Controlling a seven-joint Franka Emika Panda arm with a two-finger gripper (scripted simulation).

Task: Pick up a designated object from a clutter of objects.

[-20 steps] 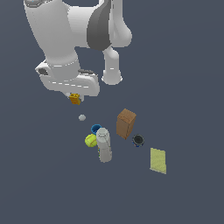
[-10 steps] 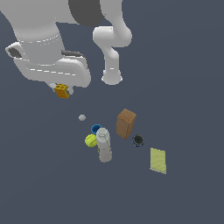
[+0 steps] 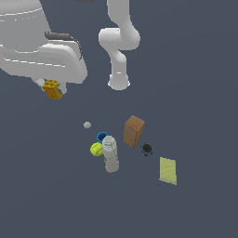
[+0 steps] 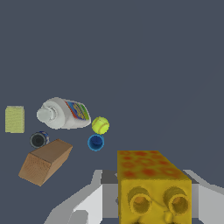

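Dark slate-grey ground [image 3: 200, 83] fills both views, flat and unmarked, with the objects scattered over it. Near the exterior view's 10 o'clock the orange-yellow toy brick [image 3: 52, 89] is seen lifted clear of the ground, gripped under the white gripper [image 3: 52, 90], well apart from the clutter. In the wrist view the same brick [image 4: 153, 186] is shown close up between the pale fingers [image 4: 89, 203], its two round studs facing the camera; the claw is spread wide around it, holding it.

The rest of the clutter is gathered around the exterior view's centre. A tiny grey ball [image 3: 87, 124] lies alone at the cluster's 10 o'clock edge. A white-grey bottle [image 3: 110, 154] is seen with a yellow-green ball [image 3: 96, 149] just beside it at 9 o'clock and a blue cup [image 3: 102, 137] just beside it at 11 o'clock. A brown box [image 3: 134, 131] stands at the bottle's 2 o'clock, near but apart. A black cup [image 3: 147, 149] sits just beside the box at its 5 o'clock, and a pale-yellow pad [image 3: 168, 170] lies flat farther out at 4 o'clock.

From the wrist view the blue cup [image 4: 95, 142] and the black cup [image 4: 38, 140] are looked into from above; whether anything lies in either cannot be told. The bottle [image 4: 63, 113] is shown with a coloured label.
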